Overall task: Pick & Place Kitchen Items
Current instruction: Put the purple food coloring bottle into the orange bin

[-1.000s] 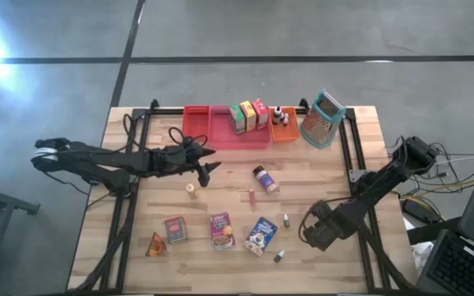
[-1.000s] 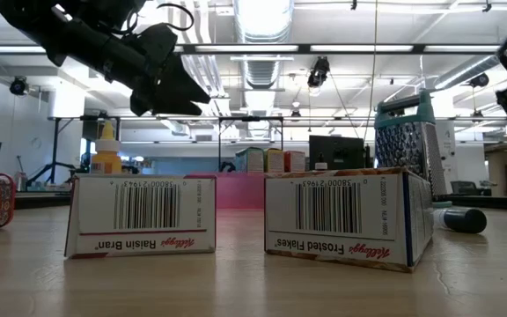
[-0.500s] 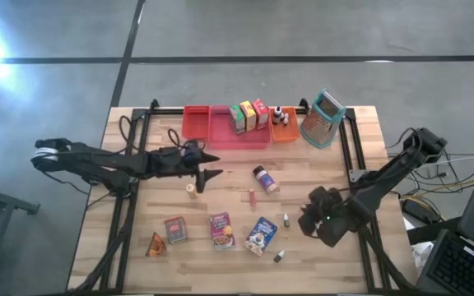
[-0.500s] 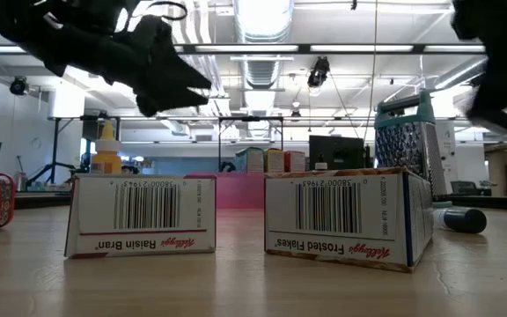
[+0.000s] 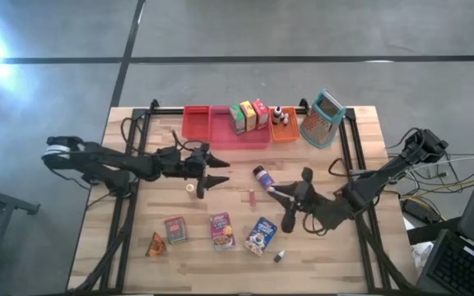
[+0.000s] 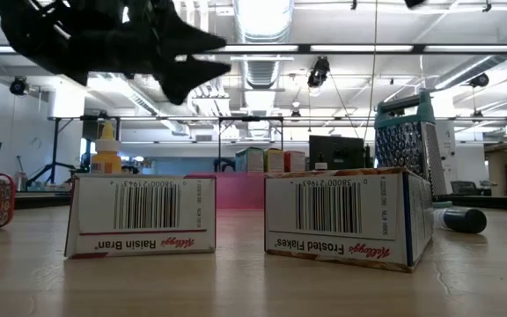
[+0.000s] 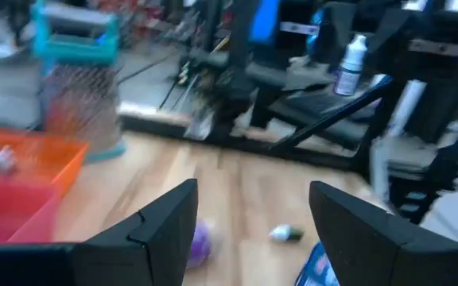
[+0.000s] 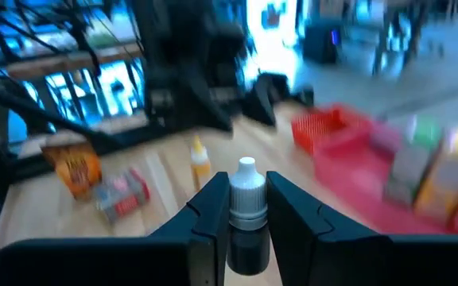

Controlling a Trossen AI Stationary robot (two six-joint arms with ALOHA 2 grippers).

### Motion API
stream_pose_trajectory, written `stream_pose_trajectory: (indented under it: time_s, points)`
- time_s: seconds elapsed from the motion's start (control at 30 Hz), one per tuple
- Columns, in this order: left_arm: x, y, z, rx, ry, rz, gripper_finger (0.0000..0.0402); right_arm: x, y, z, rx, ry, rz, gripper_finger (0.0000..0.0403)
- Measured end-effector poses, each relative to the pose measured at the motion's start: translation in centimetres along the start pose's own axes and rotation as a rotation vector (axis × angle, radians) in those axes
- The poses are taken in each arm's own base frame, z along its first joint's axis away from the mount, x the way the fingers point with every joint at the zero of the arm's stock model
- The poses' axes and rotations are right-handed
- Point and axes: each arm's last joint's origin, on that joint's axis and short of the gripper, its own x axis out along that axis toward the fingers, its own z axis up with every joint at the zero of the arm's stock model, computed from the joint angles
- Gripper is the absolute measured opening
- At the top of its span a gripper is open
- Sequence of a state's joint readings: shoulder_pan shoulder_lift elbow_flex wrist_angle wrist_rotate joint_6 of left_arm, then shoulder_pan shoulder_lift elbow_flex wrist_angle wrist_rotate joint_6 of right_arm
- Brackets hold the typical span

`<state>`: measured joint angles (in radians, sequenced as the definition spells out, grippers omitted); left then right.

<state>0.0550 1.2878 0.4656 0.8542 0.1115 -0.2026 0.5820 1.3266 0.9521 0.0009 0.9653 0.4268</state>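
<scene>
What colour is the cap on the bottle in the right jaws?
White cap on a dark bottle; right wrist view shows it best.

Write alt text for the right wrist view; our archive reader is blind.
The right gripper holds a small white-capped bottle upright between its fingers, above the table. Blurred beyond it are a yellow bottle, small boxes and a red tray.

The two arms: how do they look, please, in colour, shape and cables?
Both arms are dark, slim and jointed. The left gripper and right gripper each have two tapered dark fingers. Thin dark cables loop along the left arm; the right arm carries more beside its base.
</scene>
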Motion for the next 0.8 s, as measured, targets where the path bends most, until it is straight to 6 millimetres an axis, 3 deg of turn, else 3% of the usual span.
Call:
stream_pose_trajectory:
  time_s: [0.1, 0.3, 0.5, 0.8]
  points:
    - [0.9, -0.6, 0.2, 0.029, -0.067, -0.128, 0.0247, 0.7, 0.6, 1.3, -0.042, -0.074, 0.017, 0.0067]
    - [2.7, -2.3, 0.4, 0.117, -0.164, -0.292, 0.0248, 2.2, 1.5, 1.5, -0.108, -0.132, 0.069, 0.0072]
    - [4.4, -3.6, 0.9, 0.154, -0.19, -0.334, 0.0248, 3.0, 2.0, 0.5, -0.137, -0.118, 0.068, 0.0063]
    - [6.8, -3.8, 0.6, 0.151, -0.163, -0.336, 0.0247, 3.9, 2.7, -0.1, -0.136, -0.143, 0.108, 0.007]
